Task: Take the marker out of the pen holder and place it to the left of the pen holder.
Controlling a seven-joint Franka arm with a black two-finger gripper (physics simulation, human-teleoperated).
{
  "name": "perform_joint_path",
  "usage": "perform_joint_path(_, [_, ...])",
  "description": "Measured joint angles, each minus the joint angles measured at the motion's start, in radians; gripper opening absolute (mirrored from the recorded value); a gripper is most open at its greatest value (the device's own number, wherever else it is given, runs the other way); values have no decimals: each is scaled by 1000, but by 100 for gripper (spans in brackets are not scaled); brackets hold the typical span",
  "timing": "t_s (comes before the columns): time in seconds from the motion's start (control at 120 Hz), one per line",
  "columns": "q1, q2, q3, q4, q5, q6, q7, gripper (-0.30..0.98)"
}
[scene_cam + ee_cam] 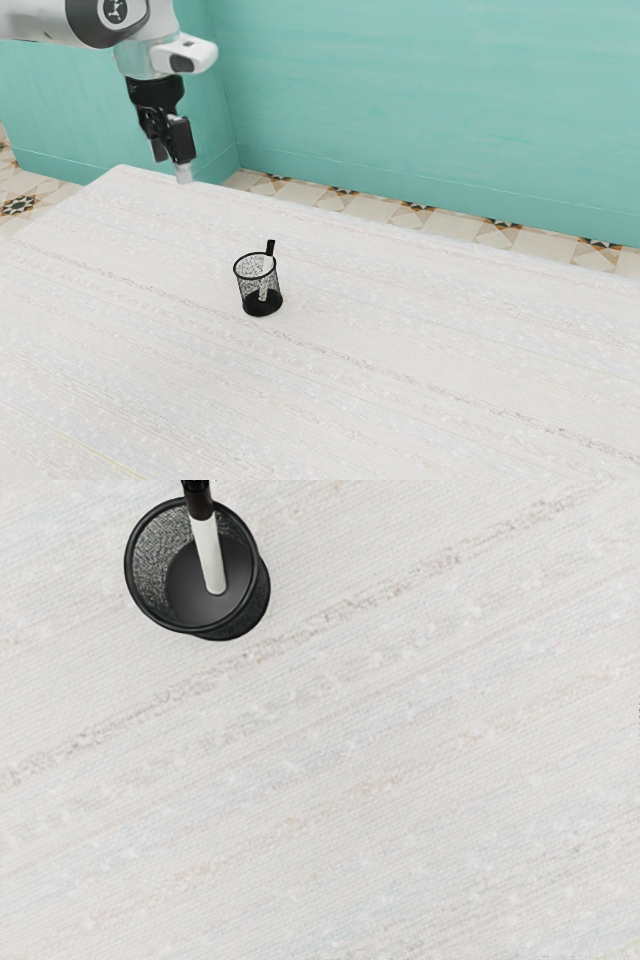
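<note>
The gripper [172, 166], fingers spread, should align with the marker [270, 248], tilted toward the far edge of the worktop [420, 330], and close above the pen holder [262, 308].

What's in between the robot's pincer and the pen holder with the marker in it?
In the exterior view, only air and a bare stretch of white tabletop lie between the pincer and the pen holder.

Distant side view slants down; nearer wrist view, steeper, shares pen holder [150, 565].
</note>
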Motion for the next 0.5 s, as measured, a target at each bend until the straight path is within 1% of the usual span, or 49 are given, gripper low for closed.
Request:
perform_joint_path(0.233, [0, 1, 5, 0, -6, -7, 152, 69])
perform_joint_path(0.35, [10, -4, -2, 7, -29, -8, 145, 69])
perform_joint_path(0.4, [28, -3, -22, 17, -30, -7, 174, 69])
perform_joint_path(0.45, [52, 3, -50, 20, -34, -6, 258, 69])
perform_joint_path(0.467, [58, 8, -61, 21, -29, -6, 286, 69])
perform_joint_path(0.5, [84, 13, -100, 18, 0, 5, 343, 69])
